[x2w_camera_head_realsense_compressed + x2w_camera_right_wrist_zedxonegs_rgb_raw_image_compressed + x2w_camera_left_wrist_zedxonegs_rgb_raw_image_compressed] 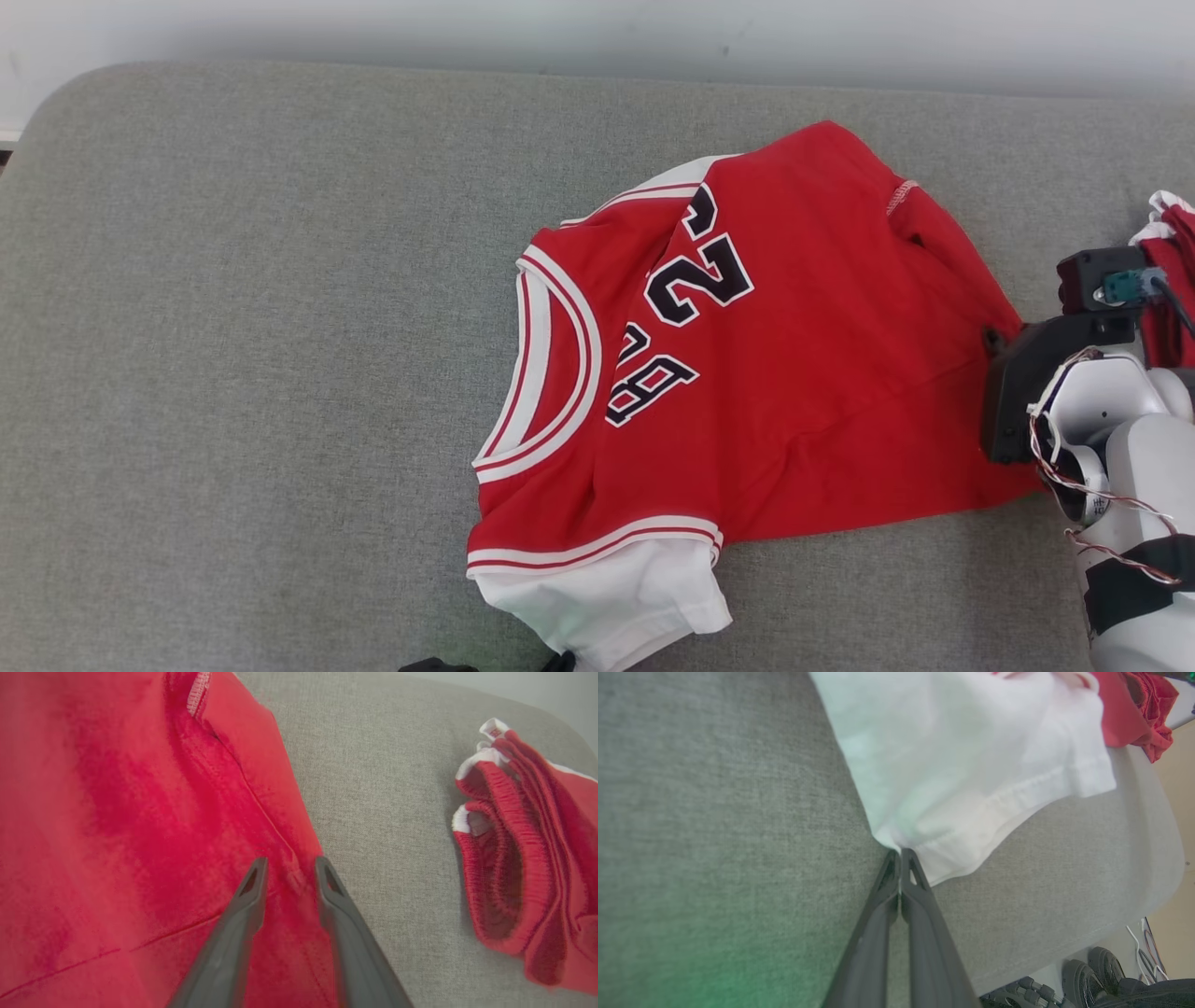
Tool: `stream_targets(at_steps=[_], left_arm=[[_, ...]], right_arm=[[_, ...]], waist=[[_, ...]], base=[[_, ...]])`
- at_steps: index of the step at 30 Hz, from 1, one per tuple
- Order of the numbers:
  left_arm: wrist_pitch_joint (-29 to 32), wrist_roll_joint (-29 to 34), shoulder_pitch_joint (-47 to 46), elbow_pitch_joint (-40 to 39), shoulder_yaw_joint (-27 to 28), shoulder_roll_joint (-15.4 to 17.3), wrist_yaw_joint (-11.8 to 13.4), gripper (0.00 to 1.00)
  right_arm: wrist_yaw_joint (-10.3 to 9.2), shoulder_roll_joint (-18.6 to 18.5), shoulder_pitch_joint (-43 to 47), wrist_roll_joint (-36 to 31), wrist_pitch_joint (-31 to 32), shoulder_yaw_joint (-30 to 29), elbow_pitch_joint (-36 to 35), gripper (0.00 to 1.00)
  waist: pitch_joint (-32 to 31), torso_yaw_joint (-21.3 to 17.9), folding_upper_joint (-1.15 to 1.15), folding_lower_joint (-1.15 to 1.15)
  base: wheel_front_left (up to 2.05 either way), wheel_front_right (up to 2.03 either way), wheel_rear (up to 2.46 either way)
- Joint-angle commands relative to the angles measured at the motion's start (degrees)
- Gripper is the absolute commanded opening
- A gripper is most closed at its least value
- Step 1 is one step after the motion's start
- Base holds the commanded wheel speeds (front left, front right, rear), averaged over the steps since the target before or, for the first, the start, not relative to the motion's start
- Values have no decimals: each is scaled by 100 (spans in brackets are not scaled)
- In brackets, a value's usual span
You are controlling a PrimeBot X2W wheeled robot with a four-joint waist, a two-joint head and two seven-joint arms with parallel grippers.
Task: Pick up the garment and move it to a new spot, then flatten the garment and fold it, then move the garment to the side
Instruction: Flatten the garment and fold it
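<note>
Grey cushion (233,327) carries the jersey (822,392); left gripper (900,858) pinches its sleeve (962,765), right gripper (289,870) spread over its red edge.

The shirt (803,373) is bright red, with a white sleeve (616,597) at the near side, white and red stripes round the collar (551,373), and dark numbers (700,280) edged in white. The cushion (233,327) below is plain grey. At right, the shorts (528,858) are red with white trim.

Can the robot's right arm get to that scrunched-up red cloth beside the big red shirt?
Probably yes. The bunched red cloth with white trim lies close beside the right arm's fingers, bare grey fabric cushion between them, nothing blocking.
</note>
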Motion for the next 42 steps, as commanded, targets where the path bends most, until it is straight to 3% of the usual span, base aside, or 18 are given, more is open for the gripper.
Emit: stream_targets(at_steps=[1,9,11,12,19,22,26,30,35,42], left_arm=[[21,-27,-182,143,101,42,96,0],[-22,-45,-186,202,86,39,138,0],[-43,-45,-192,209,77,42,142,0],[-63,-41,-195,207,77,47,146,0],[-611,-168,-240,-20,296,-27,168,0],[-1205,-696,-297,-507,823,-125,18,0],[-1489,-1200,-729,-1280,1519,3,-79,0],[-1448,-1567,-1495,-1765,2051,205,-102,0],[-1205,-1982,-2540,-1996,2583,433,46,0],[-650,-1720,-4424,-1703,2875,1140,398,0]], right_arm=[[-14,-15,-15,-49,39,-7,56,50],[-14,56,8,26,119,29,174,35],[-14,47,12,28,96,31,181,20],[-14,37,15,15,77,47,179,0],[-15,25,-138,176,-283,143,93,0],[-15,234,-244,659,-543,28,-24,0],[-15,498,-541,1409,-889,-198,-221,0],[-14,669,-923,1919,-1203,-364,-223,0],[-14,788,-1445,2329,-1470,-290,-161,0],[-14,881,-2527,3126,-1215,23,86,0]], waist=[[-2,0,0,0],[-25,-11,0,0],[-32,-13,0,0],[-37,-16,0,0],[-77,-59,0,0],[-49,-78,0,0],[34,-140,0,0],[56,-264,0,0],[71,-497,0,0],[654,-964,0,0]], base=[[0,0,0],[0,0,0],[0,0,0],[0,0,0],[0,0,0],[0,0,0],[0,0,0],[0,0,0],[0,0,0],[0,0,0]])
